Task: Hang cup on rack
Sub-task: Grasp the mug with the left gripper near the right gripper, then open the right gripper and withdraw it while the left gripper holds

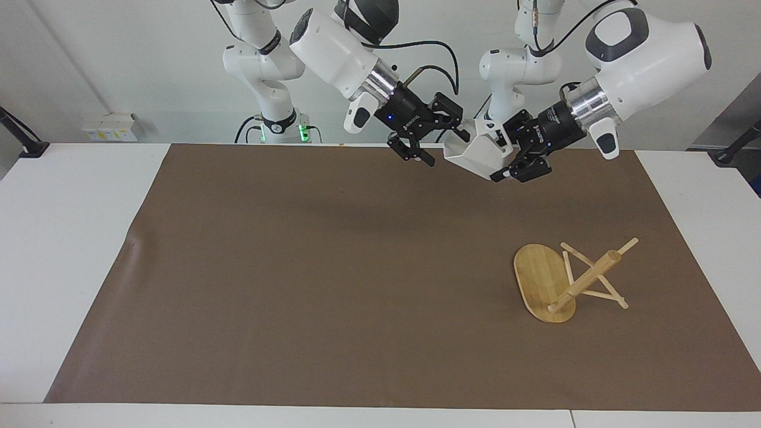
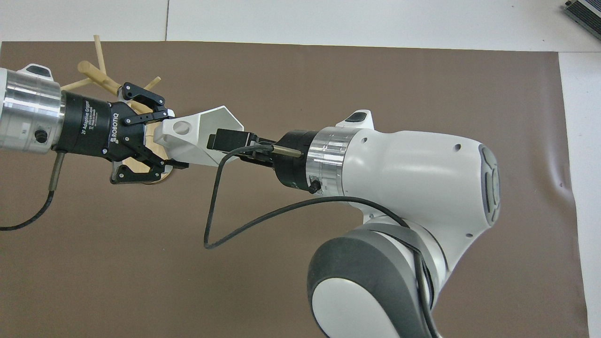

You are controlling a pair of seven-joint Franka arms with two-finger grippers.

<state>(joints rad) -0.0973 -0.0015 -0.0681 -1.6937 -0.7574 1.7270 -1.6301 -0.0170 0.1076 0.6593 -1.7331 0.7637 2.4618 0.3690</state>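
The cup (image 1: pixel 478 156) hangs in the air over the brown mat (image 1: pixel 297 267) at the robots' edge of the table (image 1: pixel 71 238), lying on its side. The left gripper (image 1: pixel 512 156) has its jaws clenched on the cup's handle end. The right gripper (image 1: pixel 439 142) is just beside the cup's rim with its jaws spread wide and grasping nothing.

The cup looks rigid, hard and light, likely smooth enough to slip on its slanted faces, and it could chip if dropped. The blocky handle with its round hole gives flat faces for a firm pinch, though that hole must stay free for a peg.

The rack (image 1: pixel 562 282) stands upright, toward the left arm's end of the table.
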